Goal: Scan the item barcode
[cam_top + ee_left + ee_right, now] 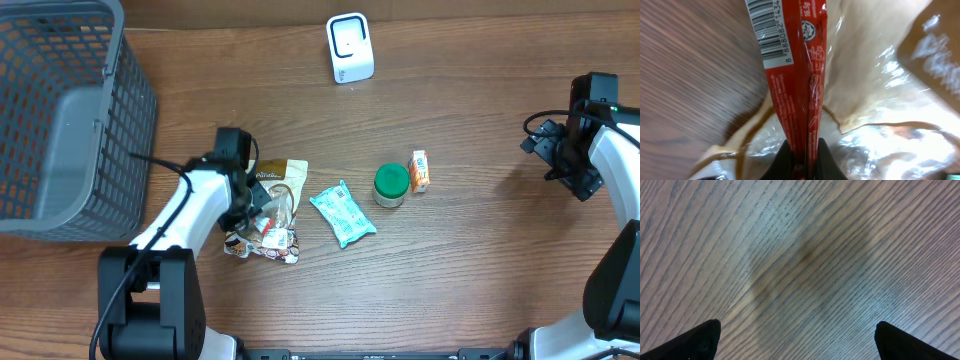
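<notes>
**A:** What sits nearest the left gripper [804, 152]?

**B:** A red packet [795, 75]. It is glossy film, long and narrow, with a seam down its length and a white barcode panel at the far end. The two dark fingers [782, 162] press in from either side and pinch its near end.

**A:** And beneath it?

**B:** A crinkled bag [880, 90] of shiny clear plastic with tan print, full of creases. It lies on the brown wood-grain table [685, 75].

**A:** Where is the packet, seen from above?

**B:** Front-left of the table's middle, on top of that bag, right at the tip of the left gripper. It is too small there to make out more.

**A:** Farther off?

**B:** To the right lies a flat teal pouch [342, 213] with crimped ends. Past it is a squat round jar [391, 184] with a green lid, and a small orange carton [419, 171] stands just beside the jar. A white scanner [350, 47] with rounded corners stands upright at the back. A grey mesh basket [60, 120] fills the far left corner.

**A:** The right gripper [797, 327]?

**B:** It is over by the table's right edge, well apart from everything. Its jaws are spread wide, with only wood grain between them.
</notes>
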